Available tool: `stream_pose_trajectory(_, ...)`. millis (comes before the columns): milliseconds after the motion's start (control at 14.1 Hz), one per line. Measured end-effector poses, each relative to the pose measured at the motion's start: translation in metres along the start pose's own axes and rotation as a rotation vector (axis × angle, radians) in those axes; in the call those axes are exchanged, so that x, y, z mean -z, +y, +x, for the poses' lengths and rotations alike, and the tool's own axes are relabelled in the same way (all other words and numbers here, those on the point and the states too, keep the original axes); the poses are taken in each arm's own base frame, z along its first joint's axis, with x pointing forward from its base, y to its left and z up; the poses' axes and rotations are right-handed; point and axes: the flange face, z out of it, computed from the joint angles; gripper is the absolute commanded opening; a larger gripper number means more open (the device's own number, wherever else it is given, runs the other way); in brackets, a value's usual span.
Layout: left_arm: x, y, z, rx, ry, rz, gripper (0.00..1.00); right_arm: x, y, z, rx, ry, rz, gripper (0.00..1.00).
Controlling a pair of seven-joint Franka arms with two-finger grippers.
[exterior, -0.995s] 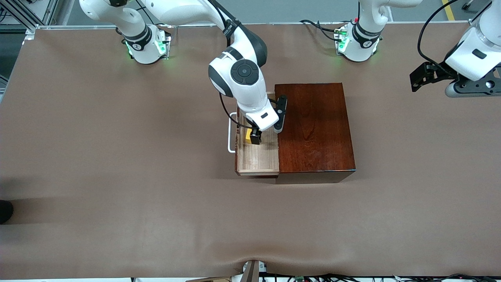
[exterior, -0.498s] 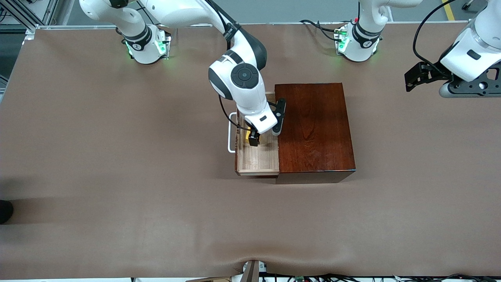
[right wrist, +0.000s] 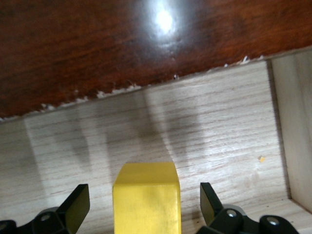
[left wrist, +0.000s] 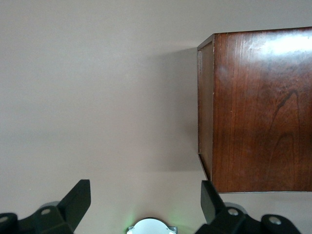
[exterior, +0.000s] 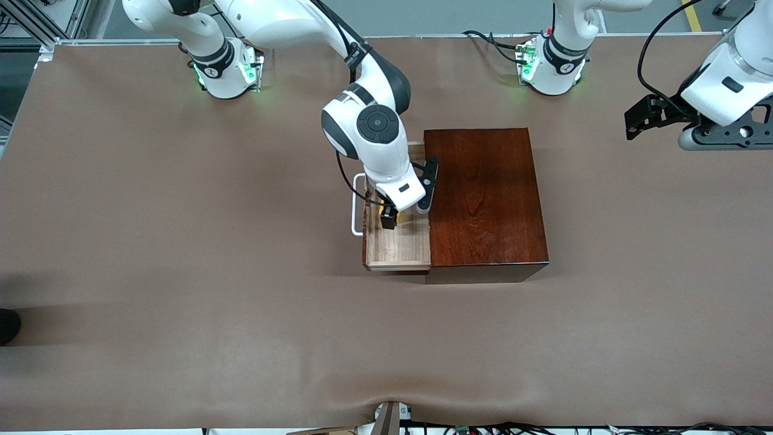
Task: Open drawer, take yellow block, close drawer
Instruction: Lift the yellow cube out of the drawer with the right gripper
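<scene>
The drawer (exterior: 398,244) is pulled out of the dark reddish-brown box (exterior: 483,196) toward the right arm's end, its white handle (exterior: 356,205) outermost. The yellow block (exterior: 384,210) lies on the drawer floor (right wrist: 219,126). My right gripper (exterior: 389,216) is down in the drawer, open, with a finger on each side of the yellow block (right wrist: 146,200) and a gap on both sides. My left gripper (left wrist: 145,204) is open and empty, up over the table toward the left arm's end; the box (left wrist: 258,107) shows in its view.
The right arm's wrist camera bracket (exterior: 427,184) hangs over the box's edge beside the drawer. The drawer's side wall (right wrist: 297,131) stands close to one right finger. Brown table cloth (exterior: 181,272) lies all around the box.
My right gripper has come lower into the drawer and shifted slightly toward the handle, now straddling the yellow block. The left arm moved a little.
</scene>
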Motion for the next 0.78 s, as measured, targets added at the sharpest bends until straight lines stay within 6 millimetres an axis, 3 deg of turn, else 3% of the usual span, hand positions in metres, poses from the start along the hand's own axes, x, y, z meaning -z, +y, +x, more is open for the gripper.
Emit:
stream_pose_trajectory(71, 0.000, 0.000, 0.000, 0.000, 0.000, 0.000, 1.00, -0.003, 0.000, 0.000, 0.004, -0.007, -0.004, 0.14)
stream_pose_trajectory(142, 0.000, 0.000, 0.000, 0.001, 0.000, 0.000, 1.00, -0.005, 0.001, -0.001, 0.011, -0.013, -0.015, 0.00)
stream_pose_trajectory(498, 0.000, -0.001, 0.000, 0.002, -0.003, 0.000, 1.00, -0.015, 0.002, -0.001, 0.047, -0.041, -0.058, 0.00)
stream_pose_trajectory(782, 0.000, -0.001, -0.001, 0.002, -0.005, 0.000, 1.00, -0.012, -0.011, 0.011, 0.112, -0.055, -0.110, 0.00)
